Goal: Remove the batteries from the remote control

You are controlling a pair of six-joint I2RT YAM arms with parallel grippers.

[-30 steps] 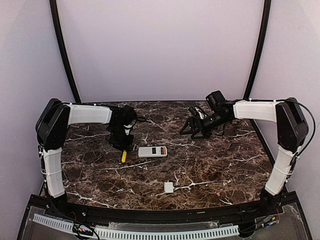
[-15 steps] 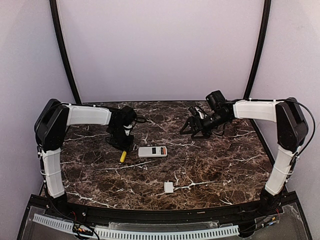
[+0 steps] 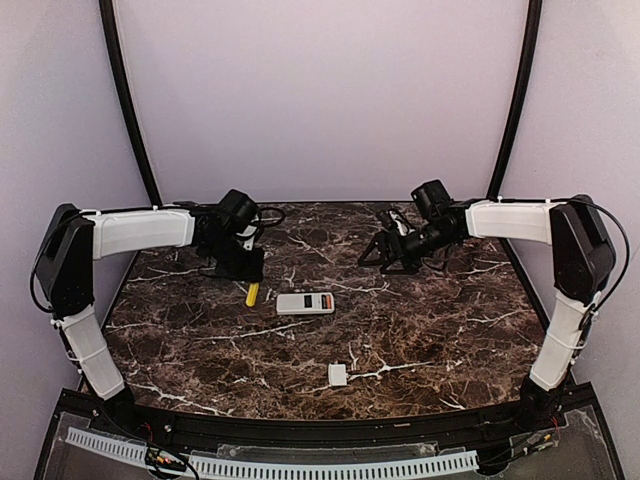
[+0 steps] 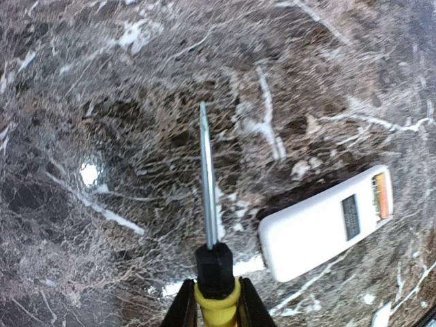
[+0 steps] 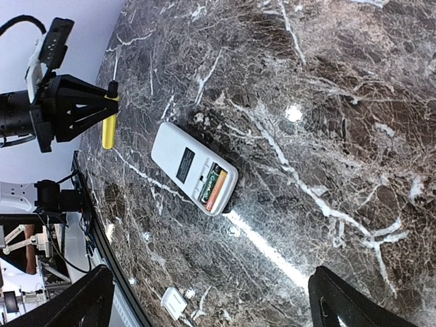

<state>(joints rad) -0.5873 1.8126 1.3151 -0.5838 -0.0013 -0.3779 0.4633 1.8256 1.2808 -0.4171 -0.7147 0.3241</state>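
While clamped shut with the left gripper (image 3: 247,278) on the yellow handle of the screwdriver (image 4: 207,178): hovering just left and slightly far of the remote control (image 3: 305,303), shaft out over bare table (image 3: 450,330), tip apart from the remote. Noted right gripper (image 3: 384,258) just right of centre, well apart, jaws spread wide, holding nothing.

Found remote control lying flat mid-table, long axis left to right, compartment side up. Compartment at the right end, already uncovered; small white cover piece (image 3: 338,375) lying apart, nearer. Seen from the right wrist view inside the compartment: batteries (image 5: 213,189), two slim cells side by side, one orange-red, one greenish, both seated.

Judged a light, rigid plastic shell on polished stone: likely to skid or spin under any sideways push. Best pinned across the plain white half, away from the compartment, with the free right gripper.

Judged batteries small, hard, smooth and round: poor for pinching while seated flush between the walls; probably spring-loaded, so apt to pop out and roll once levered. Best taken by prying under one end with the blade, then gripping across the middle of the cylinder once lifted. Spring end not discernible from these views.
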